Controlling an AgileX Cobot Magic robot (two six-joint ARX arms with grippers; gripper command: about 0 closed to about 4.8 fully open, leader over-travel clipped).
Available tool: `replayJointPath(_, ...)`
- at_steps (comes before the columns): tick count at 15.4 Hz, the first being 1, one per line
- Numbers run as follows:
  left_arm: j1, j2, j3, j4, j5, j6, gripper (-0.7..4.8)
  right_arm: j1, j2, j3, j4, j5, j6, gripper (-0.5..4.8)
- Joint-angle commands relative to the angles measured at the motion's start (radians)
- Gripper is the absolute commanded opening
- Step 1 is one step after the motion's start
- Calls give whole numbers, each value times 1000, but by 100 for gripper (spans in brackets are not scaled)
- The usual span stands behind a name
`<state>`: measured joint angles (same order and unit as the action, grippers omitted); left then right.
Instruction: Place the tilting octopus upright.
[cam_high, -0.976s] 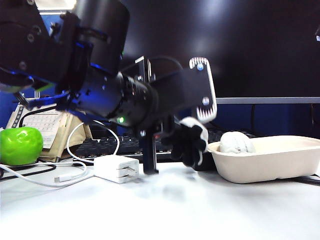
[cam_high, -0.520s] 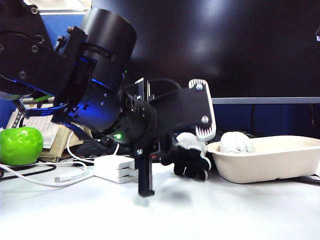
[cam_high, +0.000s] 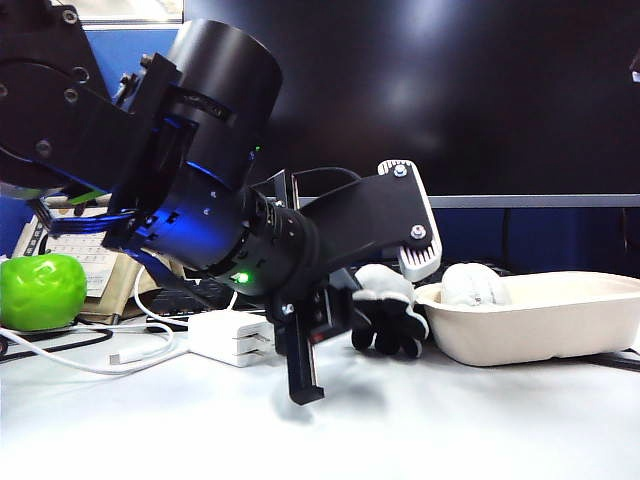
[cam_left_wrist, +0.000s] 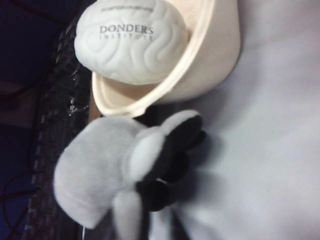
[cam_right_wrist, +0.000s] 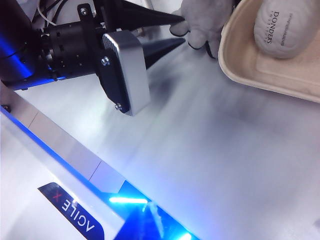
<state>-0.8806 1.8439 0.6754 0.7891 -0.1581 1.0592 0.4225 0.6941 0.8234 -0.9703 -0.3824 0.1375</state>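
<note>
The octopus (cam_high: 385, 285) sits on the white table against the beige bowl (cam_high: 560, 330), its light-grey head on top and its black tentacles below. My left gripper (cam_high: 362, 325) hangs just left of it with its jaws spread, its wrist camera above the toy and one finger pointing down at the table. In the right wrist view one black finger (cam_right_wrist: 160, 20) reaches the octopus (cam_right_wrist: 205, 17). The left wrist view shows the octopus (cam_left_wrist: 100, 170) close up and the dark fingertips at the bottom edge. My right gripper shows in no view.
A white brain-shaped foam toy (cam_high: 470, 285) lies in the bowl. A white charger (cam_high: 235, 338) with its cable, a green ball (cam_high: 40, 290), a black keyboard (cam_high: 200, 290) and a paper calendar (cam_high: 90, 250) fill the left side. A dark screen stands behind.
The octopus came down from its hanging position onto the table beside the bowl. The left gripper rolled and dipped, and its jaws came off the toy.
</note>
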Motion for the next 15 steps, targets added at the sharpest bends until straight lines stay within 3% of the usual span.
replayJointPath(1,-54,-5,1,13,-77,-32,154,0,-2,2,9,-2,1,0)
replayJointPath(5,-125,-5,1,11,-277,-54,153,0,-2,2,10,-2,0,0)
replayJointPath(8,-158,-5,0,11,-367,-54,152,0,-2,2,10,-2,0,0)
replayJointPath(15,-325,-5,1,12,-456,-53,151,0,-2,2,10,-2,0,0)
